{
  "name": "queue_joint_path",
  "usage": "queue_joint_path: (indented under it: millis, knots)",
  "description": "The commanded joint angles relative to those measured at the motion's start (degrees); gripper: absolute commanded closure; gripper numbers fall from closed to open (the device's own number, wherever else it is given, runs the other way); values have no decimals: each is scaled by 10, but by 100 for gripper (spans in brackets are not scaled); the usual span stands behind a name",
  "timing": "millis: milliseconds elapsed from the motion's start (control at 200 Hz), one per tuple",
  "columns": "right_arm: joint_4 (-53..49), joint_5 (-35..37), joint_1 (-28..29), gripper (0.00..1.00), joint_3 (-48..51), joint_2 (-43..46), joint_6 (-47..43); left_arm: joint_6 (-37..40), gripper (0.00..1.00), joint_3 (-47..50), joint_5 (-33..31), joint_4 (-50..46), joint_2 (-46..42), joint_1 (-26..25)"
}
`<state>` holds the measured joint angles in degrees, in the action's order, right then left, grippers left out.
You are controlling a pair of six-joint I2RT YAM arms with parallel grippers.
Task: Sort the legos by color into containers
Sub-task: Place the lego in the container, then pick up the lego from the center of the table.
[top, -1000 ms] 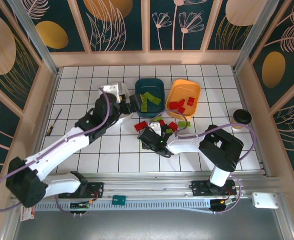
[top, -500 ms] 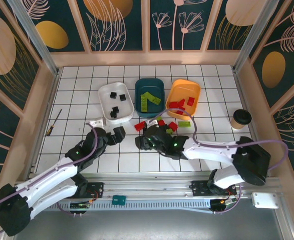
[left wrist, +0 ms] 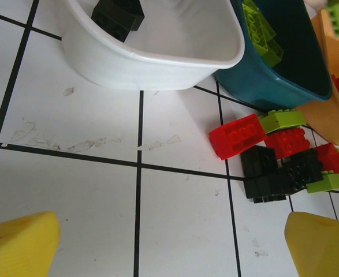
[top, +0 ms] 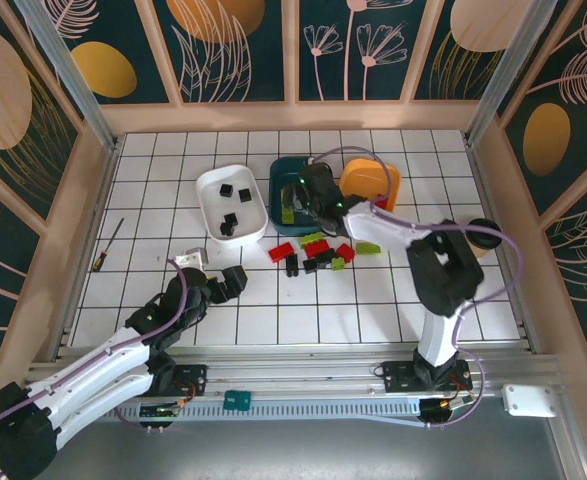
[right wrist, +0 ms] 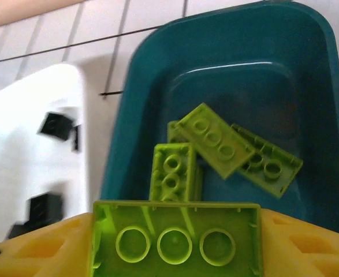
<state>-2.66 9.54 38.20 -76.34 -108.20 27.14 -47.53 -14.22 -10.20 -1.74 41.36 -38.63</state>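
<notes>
My right gripper [right wrist: 178,245] is letting go of an oblong lime green lego [right wrist: 178,238], hollow underside toward the camera, above the dark teal container [right wrist: 308,46]. Four green legos [right wrist: 215,138] lie inside it. From above, the right gripper [top: 305,200] hangs over the teal container [top: 274,190]. Black legos [top: 230,218] lie in the white container [top: 202,190]. The orange container [top: 394,180] is partly behind the arm. Loose red [left wrist: 238,135], green [left wrist: 282,120] and black legos [left wrist: 259,161] lie in a pile in front of the containers. My left gripper [left wrist: 172,245] is open and holds nothing, low over the tiles near the white container [left wrist: 146,63].
A paper cup with a dark lid [top: 483,235] stands at the right. A screwdriver [top: 106,245] lies at the left. Wooden walls fence the tiled table. The loose pile [top: 316,250] lies to the right of my left gripper.
The right arm swung from the loose pile up to the teal container with a green lego. The left arm drew back from the white container toward the near left.
</notes>
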Motion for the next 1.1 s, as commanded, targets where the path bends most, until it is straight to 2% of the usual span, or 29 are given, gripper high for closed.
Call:
queue_joint_path:
  millis: [0,40,110,235,345,515,751,836,971,1096]
  knots:
    - [-63,26,-8,24,-65,-51,-9,-8,1,5,13,2,3,2]
    - [-71,27,-9,16,-79,-63,-6,-7,1,4,16,3,3,1]
    - [-67,26,-9,11,-85,-67,-2,-3,1,-1,20,2,3,2]
    - [-51,26,-8,9,-73,-41,5,12,1,-15,32,1,9,2]
    - [-12,35,-3,9,-15,22,10,29,2,-40,44,13,43,2]
    - [50,51,4,10,132,148,38,41,7,-83,64,74,150,-10]
    - [61,63,3,10,300,294,80,83,10,-208,4,106,324,-84]
    - [55,68,4,10,338,332,92,86,15,-246,3,113,391,-97]
    - [47,77,3,10,376,377,107,76,27,-290,4,117,482,-112]
    - [37,82,4,10,395,402,113,72,29,-307,-17,116,522,-134]
